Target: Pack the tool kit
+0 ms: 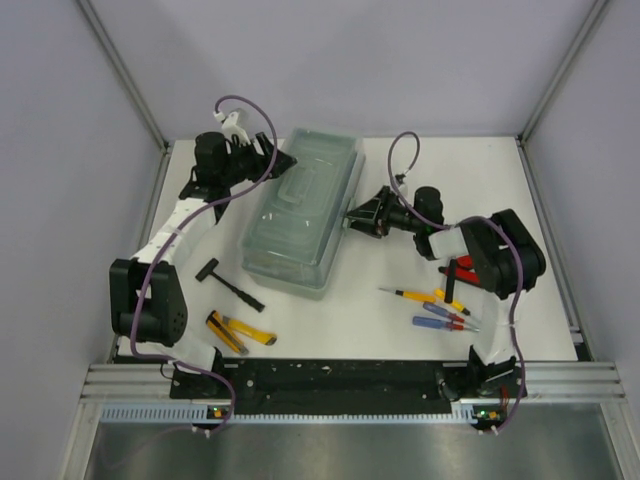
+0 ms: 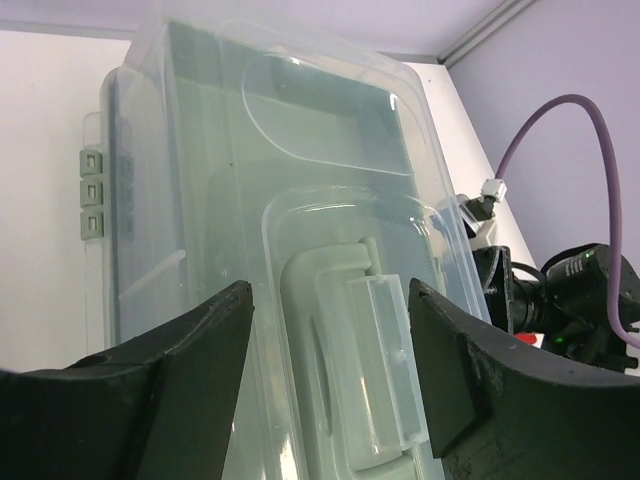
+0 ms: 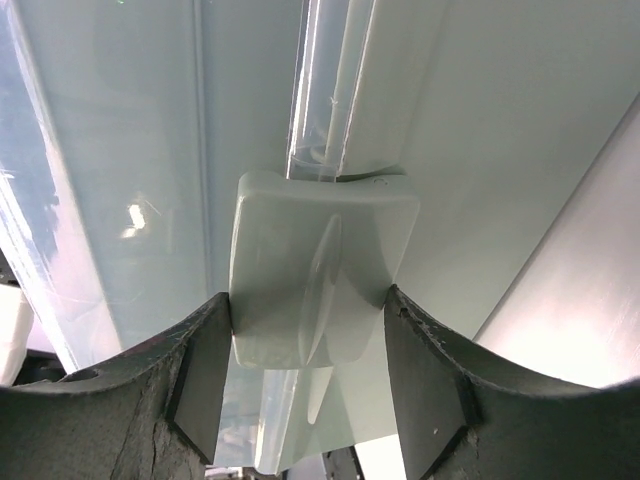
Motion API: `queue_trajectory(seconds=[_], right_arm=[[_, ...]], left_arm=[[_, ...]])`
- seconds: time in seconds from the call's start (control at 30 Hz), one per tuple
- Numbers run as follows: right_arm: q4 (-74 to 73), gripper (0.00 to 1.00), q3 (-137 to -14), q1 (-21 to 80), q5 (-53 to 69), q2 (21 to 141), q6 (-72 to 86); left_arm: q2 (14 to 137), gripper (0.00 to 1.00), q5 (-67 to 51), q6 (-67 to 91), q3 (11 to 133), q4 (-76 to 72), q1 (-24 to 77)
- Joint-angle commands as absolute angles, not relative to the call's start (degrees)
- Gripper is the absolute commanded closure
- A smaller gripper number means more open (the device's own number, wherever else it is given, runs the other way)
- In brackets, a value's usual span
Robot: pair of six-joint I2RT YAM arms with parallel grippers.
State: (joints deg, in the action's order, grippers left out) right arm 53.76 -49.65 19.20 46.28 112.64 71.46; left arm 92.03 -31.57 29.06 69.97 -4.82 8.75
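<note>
The sage-green toolbox with its translucent lid lies closed mid-table. My left gripper is at its far-left end; in the left wrist view the gripper stands open astride the folded carry handle in the lid's top, with a gap on the left side. My right gripper is at the box's right side, and its fingers press both sides of a green latch. A black hammer, yellow pliers, red pliers and screwdrivers lie on the table.
The hammer and yellow pliers lie left of the box near the left arm's base. The screwdrivers and red pliers lie to its right, partly under the right arm. Grey walls enclose the table on three sides.
</note>
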Motion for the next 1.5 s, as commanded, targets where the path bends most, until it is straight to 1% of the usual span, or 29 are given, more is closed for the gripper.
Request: queue_trajectory(seconds=[0.0,0.17,0.23,0.33,0.4,0.43,0.5,0.57,0.73,0.83,1.0,1.23,1.47], right_arm=[[48.2,0.67,-54.0,22.9,35.9,108.0,65.8],[43.1,0.68,-54.3,22.9,33.0,105.6,63.5],[42.5,0.67,-54.5,22.9,32.9,105.7,63.3],[43.0,0.54,-54.2,22.9,33.6,106.8,63.6],[45.6,0.39,-53.1,22.9,34.4,108.3,64.7],[46.9,0.33,-52.7,22.9,34.7,108.9,65.1],[49.4,0.26,-52.0,23.0,35.2,110.4,66.0],[51.8,0.22,-52.5,22.9,36.1,112.3,67.1],[60.3,0.22,-56.2,23.2,38.5,117.6,72.4],[61.3,0.24,-59.6,23.6,38.8,118.8,74.4],[54.4,0.3,-67.0,23.6,38.1,120.2,72.6],[49.0,0.29,-76.5,23.6,36.7,124.4,71.8],[36.9,0.27,-88.3,23.4,36.4,129.3,67.7]], left_arm=[[100.6,0.31,-37.1,32.8,62.0,23.4,13.8],[100.8,0.31,-36.4,33.0,62.0,23.6,13.9],[100.9,0.31,-36.3,33.0,62.0,23.6,13.8],[100.8,0.3,-35.8,32.4,62.8,23.9,13.8],[100.7,0.28,-35.7,32.0,63.0,23.8,13.8],[100.6,0.27,-35.8,31.9,63.2,23.5,13.8],[100.6,0.24,-35.8,31.9,63.1,22.9,13.8],[101.1,0.23,-36.0,32.4,63.1,22.5,13.8],[102.3,0.24,-37.4,35.3,62.9,20.7,13.8],[102.6,0.24,-37.4,37.3,62.8,19.3,13.7],[103.1,0.25,-37.4,38.8,63.1,18.6,13.6],[102.8,0.26,-36.8,39.3,62.6,18.8,13.4],[102.1,0.26,-37.0,38.7,61.8,19.3,13.2]])
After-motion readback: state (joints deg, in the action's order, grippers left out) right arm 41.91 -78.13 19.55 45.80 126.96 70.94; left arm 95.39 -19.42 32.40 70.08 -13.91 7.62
